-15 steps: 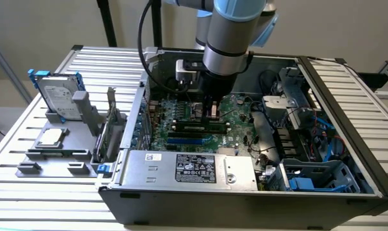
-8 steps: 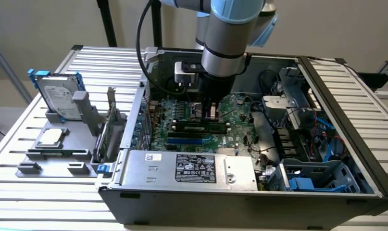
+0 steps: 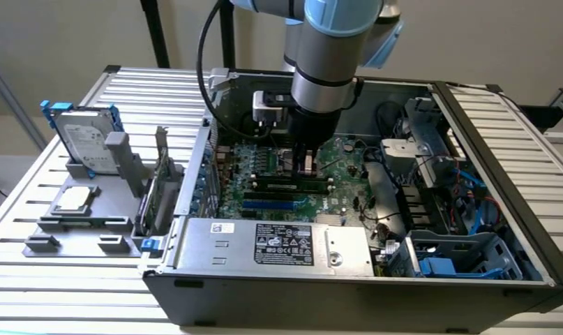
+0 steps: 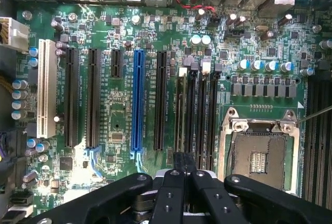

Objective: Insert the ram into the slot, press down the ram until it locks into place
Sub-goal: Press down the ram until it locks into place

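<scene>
Ram (image 4: 181, 107): thin stick seen edge-on in the wrist view, standing in the slot (image 4: 191, 115) bank, in the outermost of the parallel black sockets, on the side toward the expansion slots. In the exterior view the ram (image 3: 286, 185) lies lengthwise on the motherboard directly below the tool. Whether its end clips are locked cannot be told.

Tool (image 4: 183, 163): fingers pressed together, tips closed with no gap between them, poised right over the near end of the ram; contact with the stick cannot be told. In the exterior view the tool (image 3: 305, 166) reaches down into the open case from the grey and blue arm (image 3: 330, 49).

Motherboard (image 4: 119, 115): green; carries a blue expansion slot (image 4: 137, 99), black expansion slots beside it, a white slot (image 4: 46, 86), and the square silver processor socket (image 4: 257, 151) just past the ram sockets.

Computer case (image 3: 504, 181): open, lying on its side on the slatted metal counter (image 3: 58, 279); power supply (image 3: 276, 244) with label at the front edge.

Grey fixture (image 3: 86, 209), exterior view's left: holds an upright hard drive (image 3: 84, 143) and a processor chip (image 3: 74, 199).
</scene>
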